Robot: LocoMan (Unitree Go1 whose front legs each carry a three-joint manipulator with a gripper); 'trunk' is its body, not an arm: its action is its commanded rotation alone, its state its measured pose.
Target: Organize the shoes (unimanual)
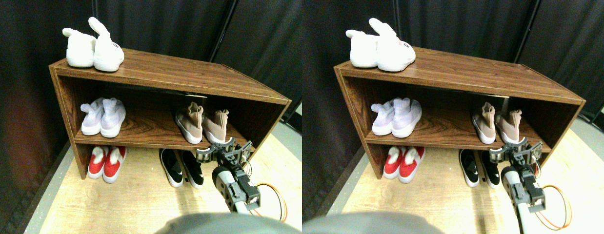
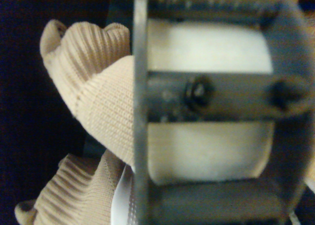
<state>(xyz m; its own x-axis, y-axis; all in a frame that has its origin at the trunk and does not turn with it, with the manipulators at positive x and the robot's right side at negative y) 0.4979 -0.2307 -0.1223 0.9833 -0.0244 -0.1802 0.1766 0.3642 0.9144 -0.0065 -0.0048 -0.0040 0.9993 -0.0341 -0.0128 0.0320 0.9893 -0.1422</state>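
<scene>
Shoes: five pairs in and on the wooden rack (image 1: pixel 185 75), each pair placed below relative to that rack
Rack: brown wood-grain, open-fronted, flat top board, one middle shelf, floor-level bay beneath; standing on pale wood-look flooring (image 1: pixel 136 200) against dark curtains (image 1: pixel 165 22)
White pair (image 1: pixel 93 50): on the rack's top board, at its left end, two high-collared shoes side by side and touching
Lilac pair (image 1: pixel 104 117): on the rack's middle shelf, left part, side by side, toes toward the camera
Tan pair (image 1: pixel 202 123): on the rack's middle shelf, right part, knit sock collars upright, white soles; left shoe slightly apart from right shoe, right one nearest the shelf's front edge
Red pair (image 1: pixel 107 162): in the rack's floor bay, left part, white-lined, side by side
Black pair (image 1: pixel 181 168): in the rack's floor bay, middle, white soles, toes pointing out past the rack's front
Right gripper (image 1: pixel 223 151): just in front of the rack's middle shelf edge, directly below the right tan shoe, close to it; contact not clear
Jaw state: cannot tell, gap between jaws not shown in either view
Wrist view: ribbed tan knit collars (image 2: pixel 93 87) beside the dark jaw frame, white surface seen through the frame
Orange cable (image 1: pixel 275 195): looped on the flooring right of the rack's front, beside the arm
</scene>
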